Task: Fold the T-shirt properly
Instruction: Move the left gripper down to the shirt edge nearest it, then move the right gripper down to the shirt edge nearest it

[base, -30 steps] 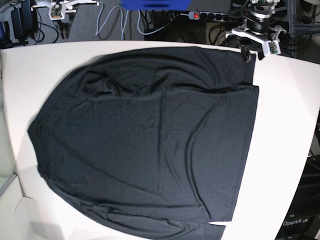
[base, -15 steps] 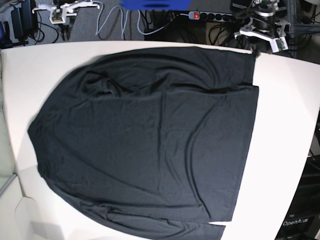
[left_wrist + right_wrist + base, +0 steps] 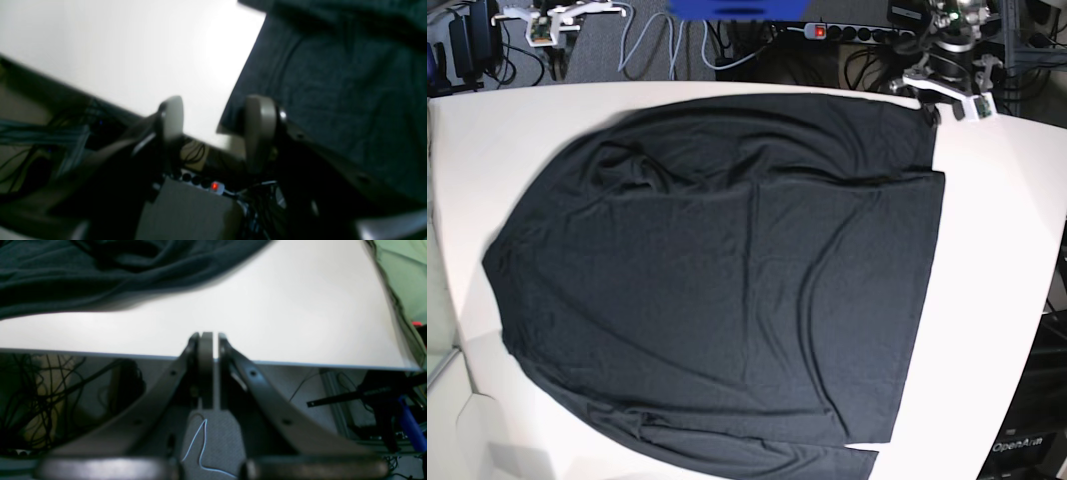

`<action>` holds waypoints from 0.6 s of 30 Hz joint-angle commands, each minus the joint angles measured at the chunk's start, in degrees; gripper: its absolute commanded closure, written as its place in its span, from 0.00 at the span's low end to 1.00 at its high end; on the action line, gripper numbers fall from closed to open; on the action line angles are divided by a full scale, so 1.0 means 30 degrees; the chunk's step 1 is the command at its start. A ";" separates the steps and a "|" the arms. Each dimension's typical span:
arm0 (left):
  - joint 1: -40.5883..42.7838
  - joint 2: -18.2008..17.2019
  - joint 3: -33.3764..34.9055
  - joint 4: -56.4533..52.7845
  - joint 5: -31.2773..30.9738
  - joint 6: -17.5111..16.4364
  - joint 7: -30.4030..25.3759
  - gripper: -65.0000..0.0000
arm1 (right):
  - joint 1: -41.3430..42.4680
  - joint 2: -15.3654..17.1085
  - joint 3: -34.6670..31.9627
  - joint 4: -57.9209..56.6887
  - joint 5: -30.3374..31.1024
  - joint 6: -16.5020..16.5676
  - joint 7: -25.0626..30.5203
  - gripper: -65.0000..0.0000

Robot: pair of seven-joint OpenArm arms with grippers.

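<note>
The T-shirt (image 3: pixel 727 280) lies spread over most of the white worktop (image 3: pixel 997 260), partly folded already, with a straight layered edge along the side nearest the left arm and loose wrinkles toward the opposite side. The left claw (image 3: pixel 213 123) hangs at the far corner of the worktop with its jaws parted and nothing between them; one finger sits over bare worktop, the other over the corner of the black cloth, and whether either touches the fabric cannot be told from the blurred wrist view. The right claw (image 3: pixel 211 350) is clenched on nothing, parked just off the worktop's far edge, with the shirt's rumpled margin well apart from it. Judging by this, the step in hand is taking hold of that far corner to begin the next fold. To do it well, the left claw should probably come down so that one finger slides under the cloth edge and the other presses from above, catching every layer at the corner and not just the top one, since thin soft fabric slips and peels apart easily. The pinch should sit close to the corner itself so the fold line stays straight. The right claw would likely need to open and take a matching point, or the lifted edge may sag and drag wrinkles across.
</note>
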 commanded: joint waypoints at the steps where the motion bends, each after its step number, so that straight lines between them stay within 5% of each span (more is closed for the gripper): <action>1: 0.0157 -0.0110 -0.0072 0.0064 -0.0108 0.0051 -0.0088 0.56 | -0.0328 0.0090 0.0114 0.0249 0.0077 0.0048 0.0498 1.00; 18: 0.0186 -0.0080 0.0045 0.0093 -0.0108 0.0021 -0.0146 0.56 | -0.0240 0.0090 0.0055 0.0249 0.0077 0.0048 0.0498 1.00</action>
